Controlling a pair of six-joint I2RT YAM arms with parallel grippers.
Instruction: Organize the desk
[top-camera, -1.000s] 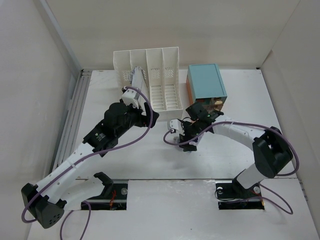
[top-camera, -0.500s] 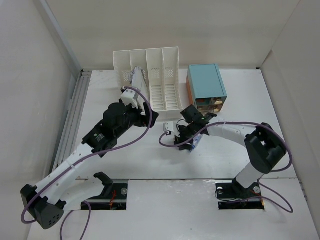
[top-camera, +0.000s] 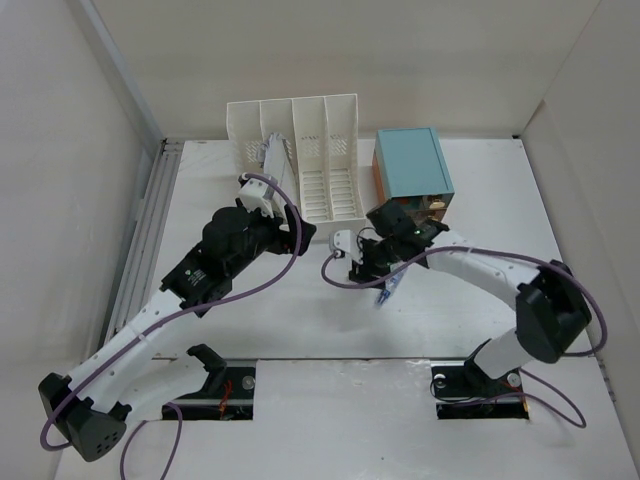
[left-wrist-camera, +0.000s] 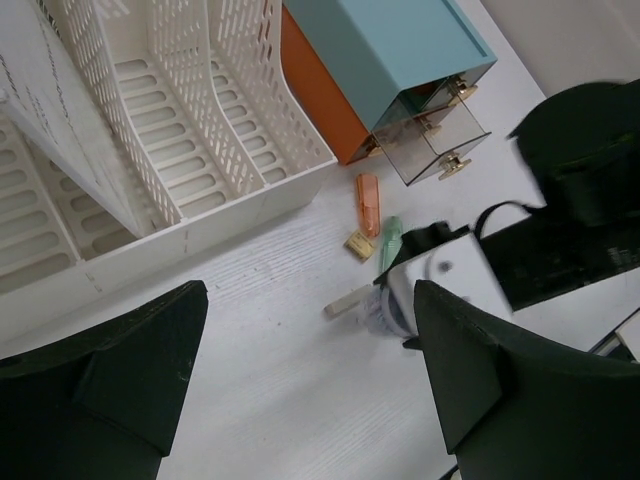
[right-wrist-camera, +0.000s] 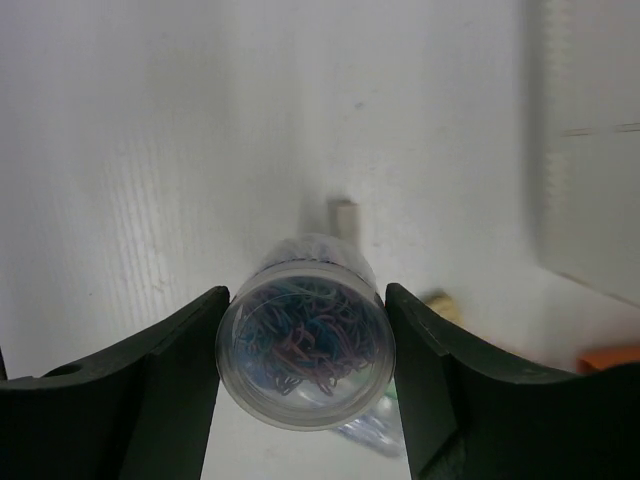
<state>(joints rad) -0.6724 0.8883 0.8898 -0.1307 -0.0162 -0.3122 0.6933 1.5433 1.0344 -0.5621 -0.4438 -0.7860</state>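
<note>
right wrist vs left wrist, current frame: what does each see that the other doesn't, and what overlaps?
Right wrist only: a clear tub of coloured paper clips seen end-on, with both fingers of the right gripper against its sides. Left wrist only: the teal drawer box, and the left gripper, open and empty. Both: the white file rack, the desk and a small beige stick lying on it.

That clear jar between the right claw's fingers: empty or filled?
Filled: the right wrist view shows the jar packed with a tangle of what look like coloured paper clips.
</note>
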